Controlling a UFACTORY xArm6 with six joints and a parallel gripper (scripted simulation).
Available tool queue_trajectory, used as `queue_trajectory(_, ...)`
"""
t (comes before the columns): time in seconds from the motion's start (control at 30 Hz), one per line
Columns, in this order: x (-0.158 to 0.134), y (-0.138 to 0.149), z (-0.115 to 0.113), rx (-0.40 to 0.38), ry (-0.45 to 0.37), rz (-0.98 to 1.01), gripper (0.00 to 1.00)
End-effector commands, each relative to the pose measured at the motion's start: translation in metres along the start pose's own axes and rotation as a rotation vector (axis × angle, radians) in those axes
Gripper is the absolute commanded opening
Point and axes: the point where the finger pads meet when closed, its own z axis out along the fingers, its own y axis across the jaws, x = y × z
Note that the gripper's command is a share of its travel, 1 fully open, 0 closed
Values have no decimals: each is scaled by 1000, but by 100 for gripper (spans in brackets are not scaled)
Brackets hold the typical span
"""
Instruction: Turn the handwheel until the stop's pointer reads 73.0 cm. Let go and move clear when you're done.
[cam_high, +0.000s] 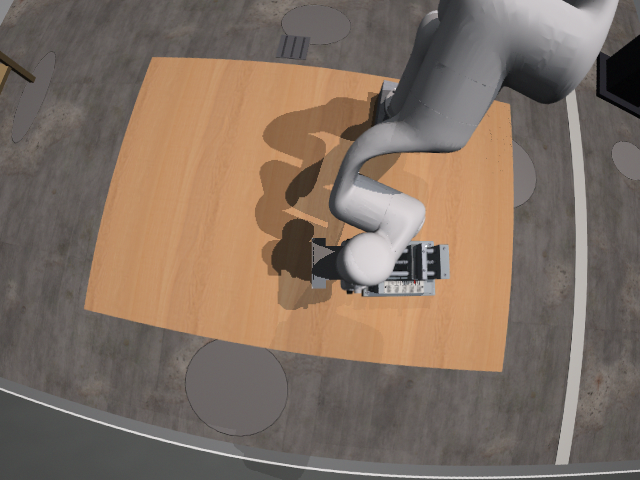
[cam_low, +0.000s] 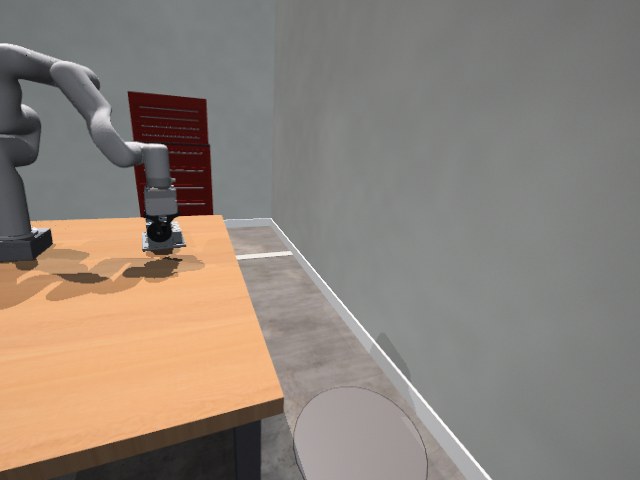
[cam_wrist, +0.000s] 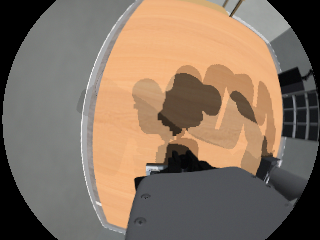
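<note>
A small grey stop fixture (cam_high: 405, 268) with rails and a white scale strip (cam_high: 403, 287) sits on the wooden table, right of centre. A small red pointer (cam_high: 415, 282) shows at the scale; I cannot read the figure. The black handwheel (cam_low: 158, 233) faces the exterior view at the fixture's end. My gripper (cam_low: 160, 223) comes straight down on the wheel and is shut on the handwheel. From above, my wrist (cam_high: 368, 259) hides the wheel and the fingers. In the wrist view only dark fingertips show above the grey gripper body.
My arm's base (cam_low: 20, 242) stands on the table's far side. A red louvred cabinet (cam_low: 173, 152) stands behind the table. A grey wall (cam_low: 454, 206) runs along the right. Round grey floor discs (cam_high: 236, 387) lie around the table.
</note>
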Motion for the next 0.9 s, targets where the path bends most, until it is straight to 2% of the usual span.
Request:
queue_trajectory(0.0,0,-1,0,1,0,0,6)
queue_trajectory(0.87,0,-11,10,1,0,0,6)
